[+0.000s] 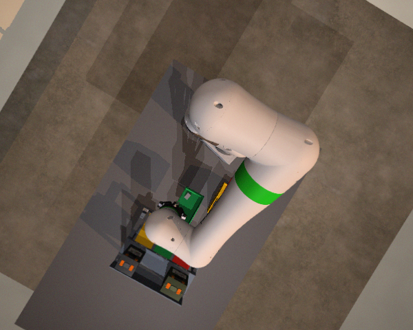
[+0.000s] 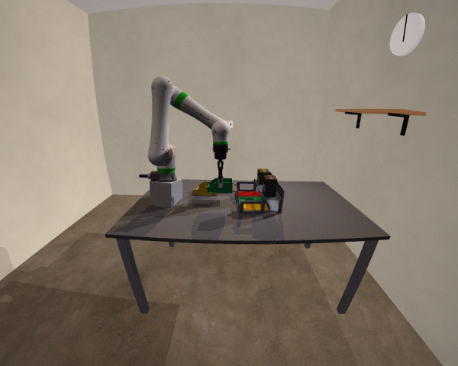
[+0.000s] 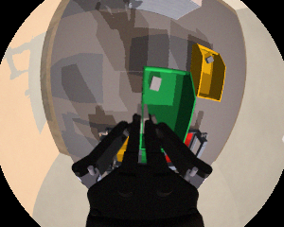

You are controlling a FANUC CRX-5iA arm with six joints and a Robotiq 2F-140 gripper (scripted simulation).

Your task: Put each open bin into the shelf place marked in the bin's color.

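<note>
The green bin (image 1: 195, 201) (image 2: 227, 184) (image 3: 168, 93) hangs above the table, short of the shelf, and looks about level. A pale part (image 1: 187, 195) (image 3: 155, 83) lies in it. My gripper (image 2: 220, 181) (image 3: 141, 110) points down, shut on the bin's long side wall; the top view hides its fingertips. The yellow bin (image 1: 217, 197) (image 2: 202, 189) (image 3: 219, 81) stands on the table nearer the arm's base, with a small grey part (image 3: 209, 60) in it. The shelf's yellow mark (image 1: 144, 238) (image 2: 253, 207) and green mark (image 1: 162, 251) (image 2: 253, 198) show no bin on them.
A red mark (image 1: 180, 262) (image 2: 249, 194) is the third in the shelf's row, beside the green one. Two dark boxes with orange spots (image 1: 126, 265) (image 1: 173, 288) stand on the shelf's upper rear part. The forearm hangs over the table and partly covers the yellow bin in the top view.
</note>
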